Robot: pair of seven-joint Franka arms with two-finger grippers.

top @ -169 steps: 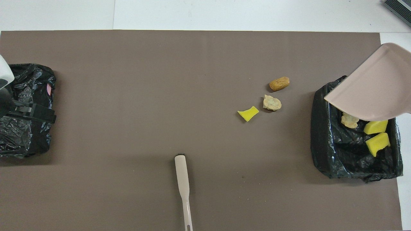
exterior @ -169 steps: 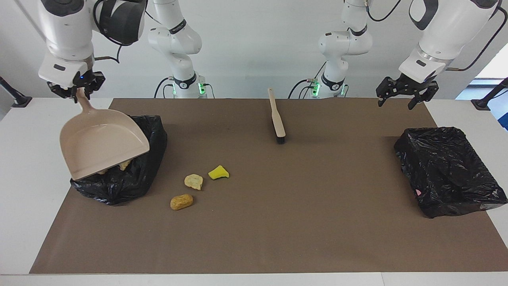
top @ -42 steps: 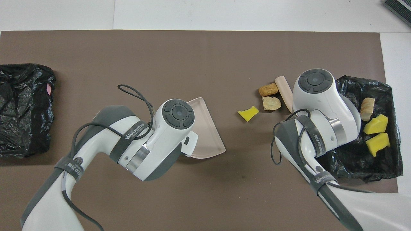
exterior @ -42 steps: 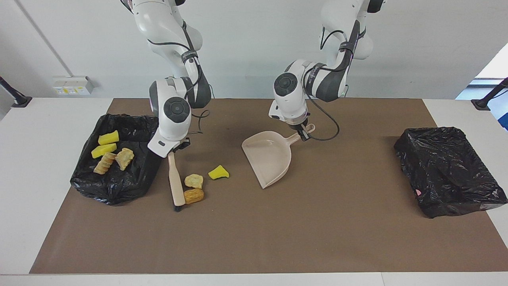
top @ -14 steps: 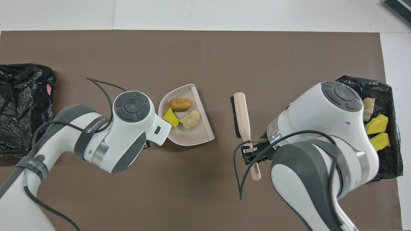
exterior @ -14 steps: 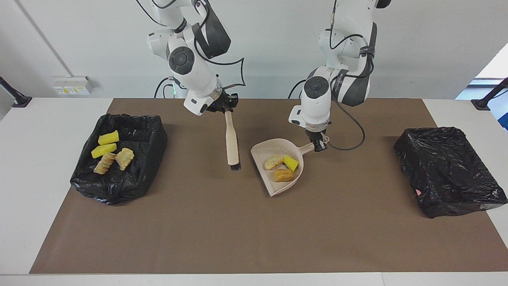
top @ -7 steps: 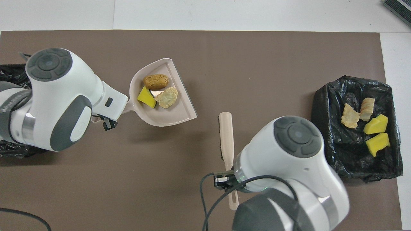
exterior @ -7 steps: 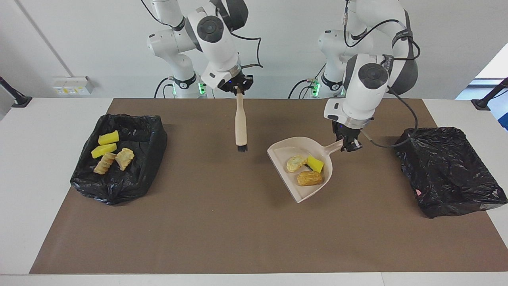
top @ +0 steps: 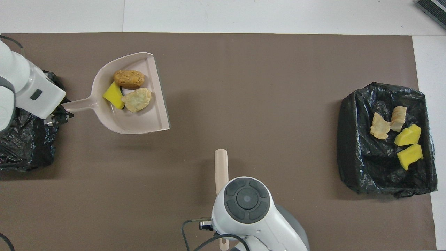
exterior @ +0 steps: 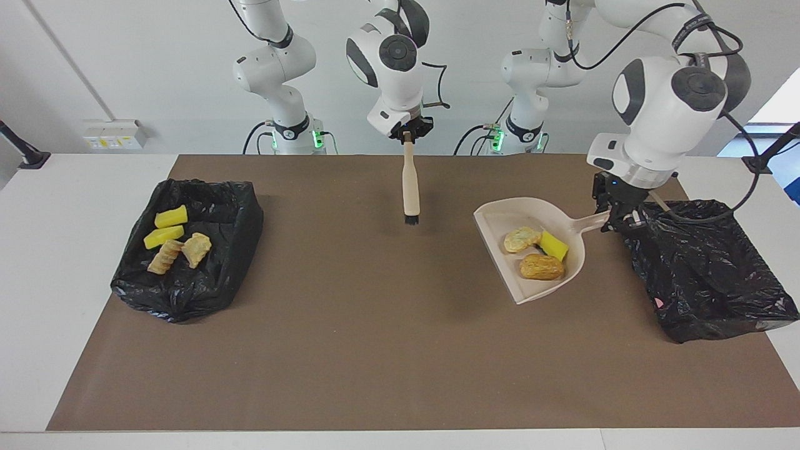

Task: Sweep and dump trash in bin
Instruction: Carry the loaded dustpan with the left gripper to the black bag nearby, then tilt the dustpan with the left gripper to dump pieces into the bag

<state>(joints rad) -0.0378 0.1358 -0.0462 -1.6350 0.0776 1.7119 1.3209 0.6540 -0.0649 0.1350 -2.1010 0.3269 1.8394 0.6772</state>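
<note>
Carrying three trash lumps (exterior: 537, 252), one bright yellow wedge and two golden-brown bready pieces, the beige dustpan (exterior: 500, 219) hangs from the left gripper (exterior: 615, 215) clamped on its handle. Four more lumps lie in the bin (exterior: 237, 212). The right gripper (exterior: 408, 132) pinches the brush (exterior: 410, 187).

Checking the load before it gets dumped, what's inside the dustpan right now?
Three pieces lie in the dustpan: a yellow sponge chunk, a pale bread piece and a golden-brown piece. Nothing visibly hidden underneath.

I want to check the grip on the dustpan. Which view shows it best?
The facing view: the left pincer shut on the dustpan handle shows there. In the overhead view the dustpan shows fully, but the wrist hides most of the pincer.
</note>
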